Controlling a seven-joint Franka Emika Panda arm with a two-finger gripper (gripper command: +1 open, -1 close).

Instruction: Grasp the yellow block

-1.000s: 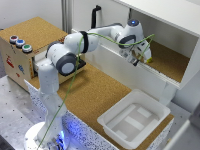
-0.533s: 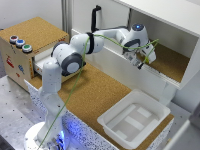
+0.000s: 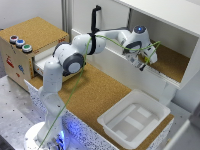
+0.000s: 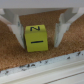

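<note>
Right now the end effector (image 4: 39, 30) hangs spread wide over the cork worktop (image 4: 30, 57) inside the white shelf recess (image 3: 175, 62), gripping nothing; the yellow block (image 4: 35, 37) sits between its fingers (image 4: 65, 27), apparently touching neither.

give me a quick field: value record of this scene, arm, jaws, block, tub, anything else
arm: white Franka arm reaching into the cork-floored alcove at the exterior view's right
gripper: jaws open, one finger on each side of the block, neither visibly touching it
target: small bright yellow cube with black markings, resting on the cork, partly visible in the exterior view
tub: empty white plastic tub on the cork tabletop, apart from the arm
other: wooden box with coloured buttons at the exterior view's left
task state: block not yet grasped
</note>
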